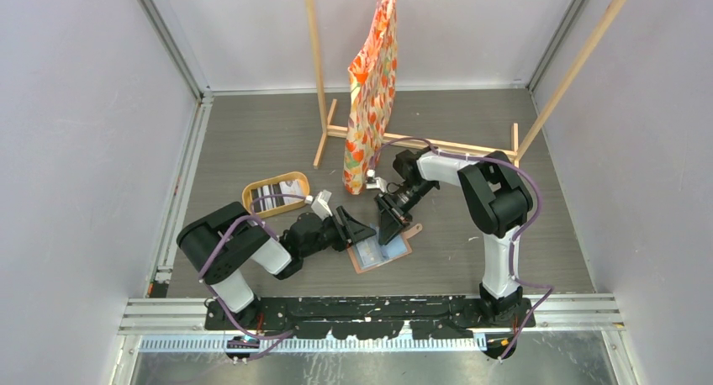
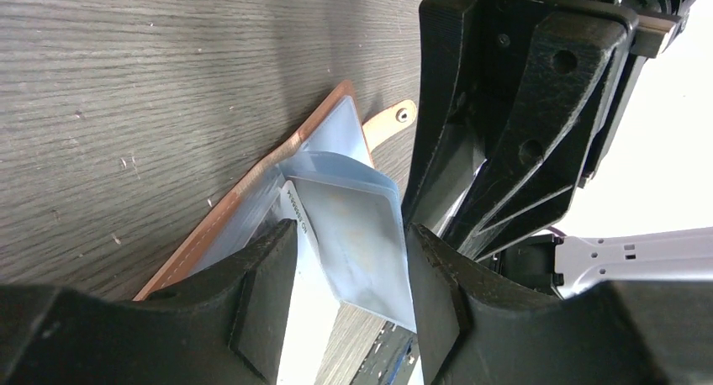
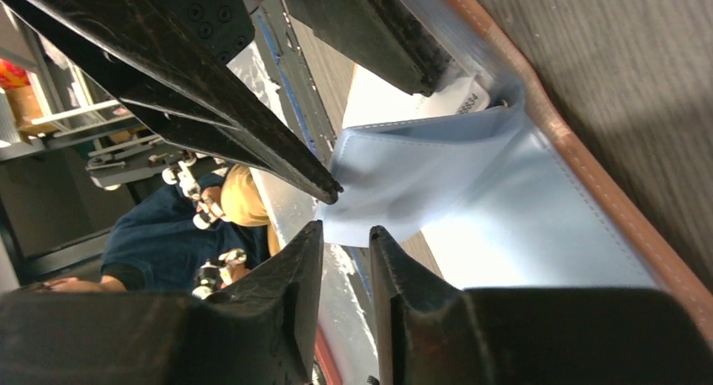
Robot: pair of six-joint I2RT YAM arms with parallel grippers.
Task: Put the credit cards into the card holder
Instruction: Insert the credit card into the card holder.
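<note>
From overhead, the card holder (image 1: 388, 255) is lying open on the grey table (image 1: 252, 141), slightly toward 6 o'clock from the middle. The left claw (image 1: 360, 231) is reaching it from 9 o'clock and the right claw (image 1: 391, 226) from 12 o'clock. Both sets of tips are crowding over it. At 10 o'clock from the holder, well apart, a yellow-rimmed tray (image 1: 245, 195) is holding more credit cards (image 1: 273, 192). Toward 12 o'clock a patterned cloth (image 1: 372, 82) is hanging on a wooden rack (image 1: 454, 147).

In the left wrist view, the left claw's fingers (image 2: 265, 301) are standing wide apart. A white card (image 2: 296, 213) and a lifted pale-blue pocket flap (image 2: 361, 225) are lying between them. Whether the fingers are actually squeezing either one cannot be told. The holder's brown edge is running from 7 o'clock up to 1 o'clock, ending at its snap tab (image 2: 391, 120). The right claw is looming at 2 o'clock, just beside the flap.

In the right wrist view, the right claw's fingers (image 3: 286, 292) are sitting nearly together with only a narrow gap between them. The flap's free edge is hanging just at their tips. Whether they are pinching it cannot be told. One left finger is touching the flap from 10 o'clock. The other is pressing near the white card's printed corner at 1 o'clock.
</note>
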